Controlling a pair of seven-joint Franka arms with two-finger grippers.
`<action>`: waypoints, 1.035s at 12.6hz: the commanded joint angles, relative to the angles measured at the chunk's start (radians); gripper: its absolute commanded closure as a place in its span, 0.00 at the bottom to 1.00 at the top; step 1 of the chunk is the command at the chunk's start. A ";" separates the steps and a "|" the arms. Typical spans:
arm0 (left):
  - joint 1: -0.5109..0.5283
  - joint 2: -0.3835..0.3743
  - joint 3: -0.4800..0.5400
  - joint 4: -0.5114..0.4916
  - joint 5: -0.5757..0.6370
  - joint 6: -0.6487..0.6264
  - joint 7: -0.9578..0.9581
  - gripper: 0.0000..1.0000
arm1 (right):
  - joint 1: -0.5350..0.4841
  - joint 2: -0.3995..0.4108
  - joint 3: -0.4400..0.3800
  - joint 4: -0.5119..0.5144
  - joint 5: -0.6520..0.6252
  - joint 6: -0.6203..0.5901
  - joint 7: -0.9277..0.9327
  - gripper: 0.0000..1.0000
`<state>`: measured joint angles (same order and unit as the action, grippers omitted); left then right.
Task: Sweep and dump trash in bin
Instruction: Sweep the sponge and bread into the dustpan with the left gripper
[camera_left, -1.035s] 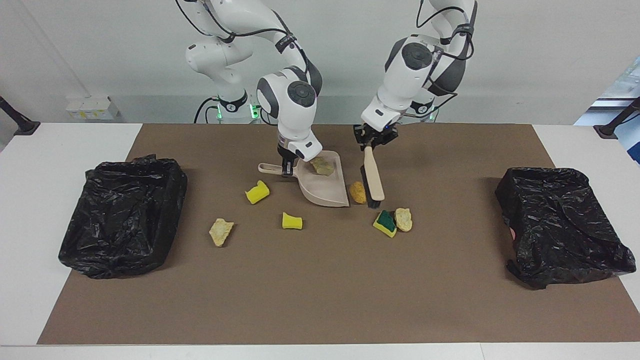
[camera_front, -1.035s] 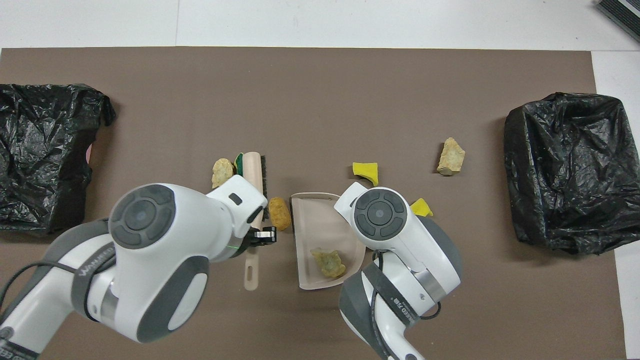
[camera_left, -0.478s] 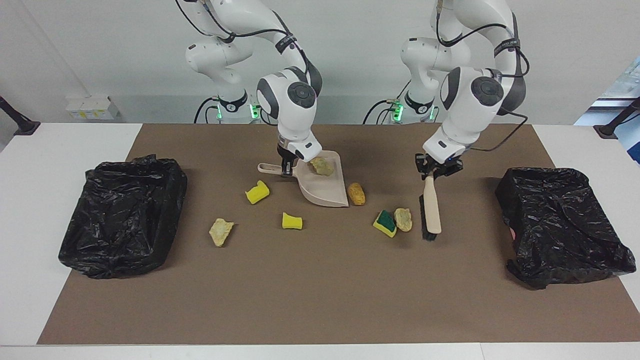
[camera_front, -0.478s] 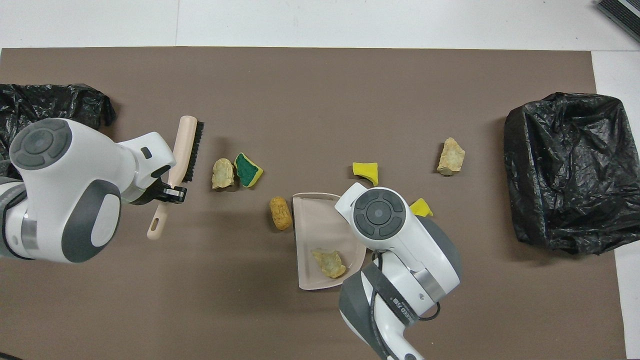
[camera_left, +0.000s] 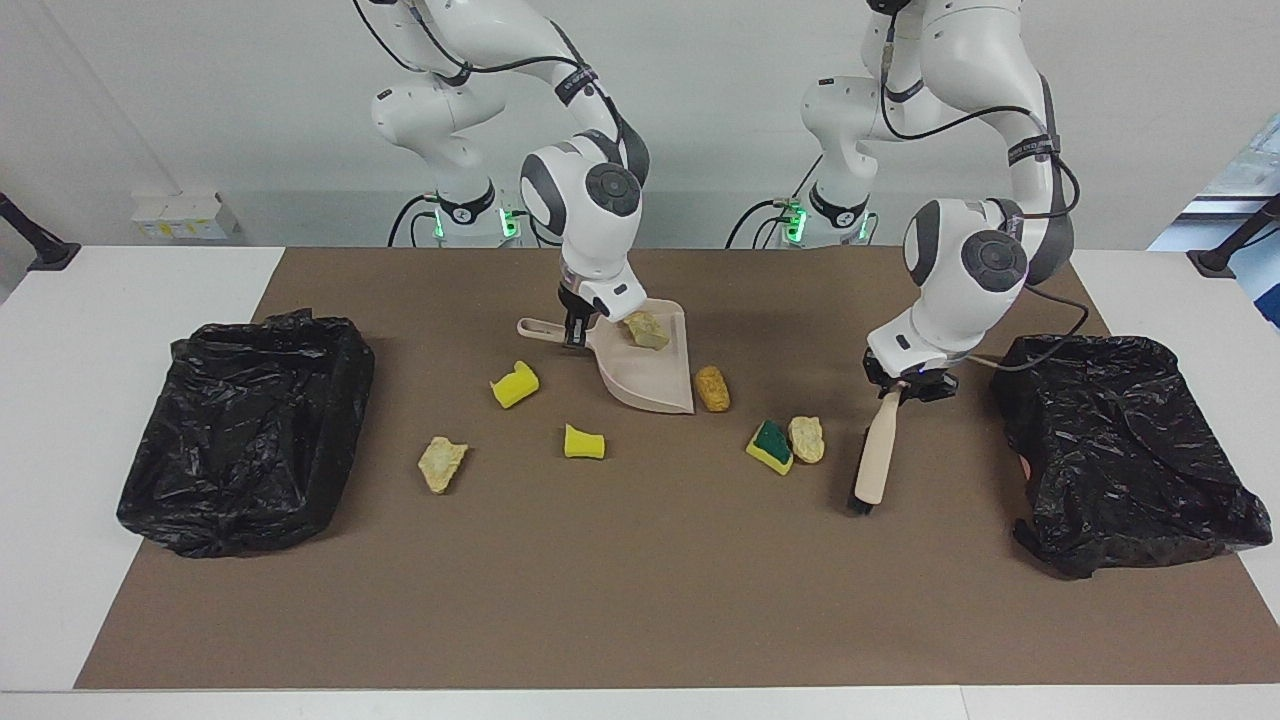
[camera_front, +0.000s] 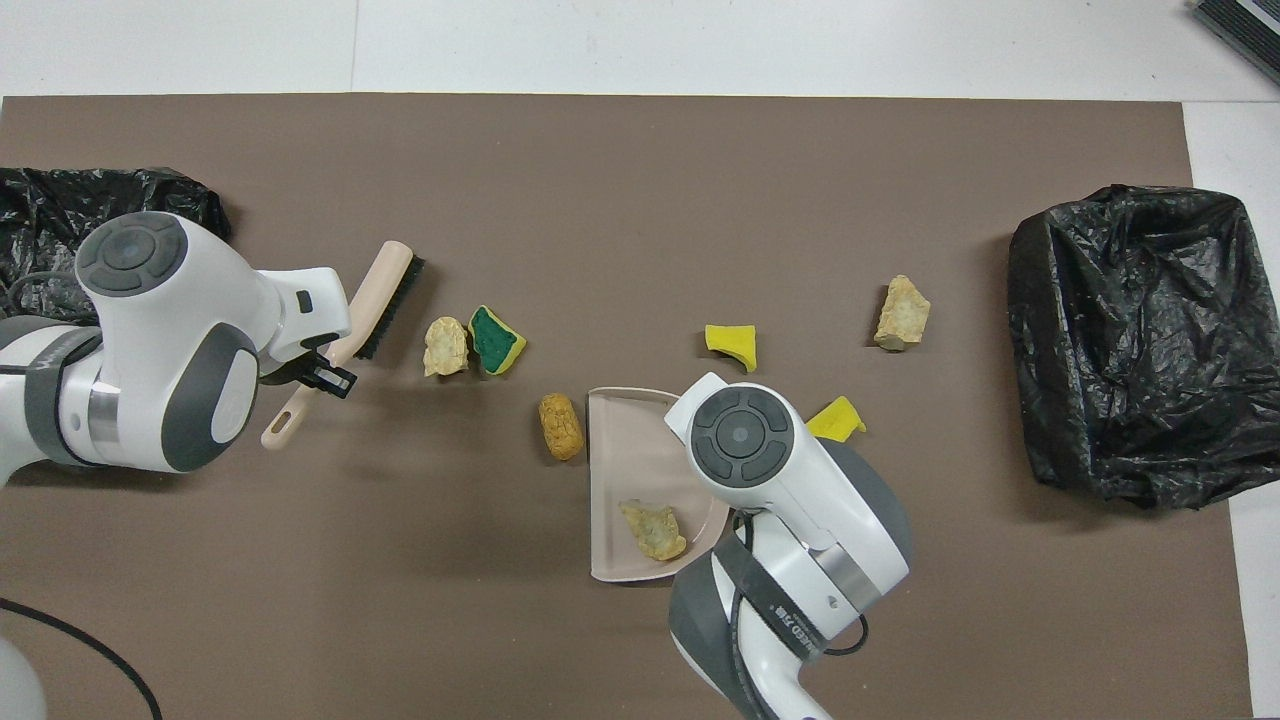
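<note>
left gripper (camera_left: 905, 385): right of centre frame, fingers clamped on the brush (camera_left: 873, 459) handle, bristles low to sweep.
right gripper (camera_left: 574, 332): closed on the dustpan (camera_left: 650, 375) handle, mouth facing the lump.
trash: one crumb (camera_left: 647, 329) in the pan; brown lump (camera_left: 712, 387) at its lip; green-topped sponge (camera_left: 769, 446) mid-frame.
bin (camera_left: 1125, 450): right edge, awaiting the dump.

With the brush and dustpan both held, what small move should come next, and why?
Probably the left hand should draw the brush sideways toward the dustpan held by the right hand, pushing the green-topped sponge and pale crumb. Both lie between brush and pan.
</note>
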<state>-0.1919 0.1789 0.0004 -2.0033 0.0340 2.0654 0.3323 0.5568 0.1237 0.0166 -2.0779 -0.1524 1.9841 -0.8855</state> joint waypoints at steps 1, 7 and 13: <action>-0.055 -0.033 -0.002 -0.060 0.008 -0.004 0.016 1.00 | 0.008 -0.012 0.000 -0.010 -0.032 -0.004 0.036 1.00; -0.228 -0.168 -0.002 -0.261 -0.113 -0.007 -0.004 1.00 | 0.023 0.008 0.002 -0.040 -0.032 0.088 0.066 1.00; -0.475 -0.216 -0.002 -0.273 -0.267 -0.061 -0.364 1.00 | 0.011 0.014 0.000 -0.047 -0.033 0.108 0.037 1.00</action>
<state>-0.6162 -0.0055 -0.0186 -2.2580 -0.1862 2.0256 0.0415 0.5719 0.1273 0.0149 -2.1039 -0.1635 2.0354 -0.8542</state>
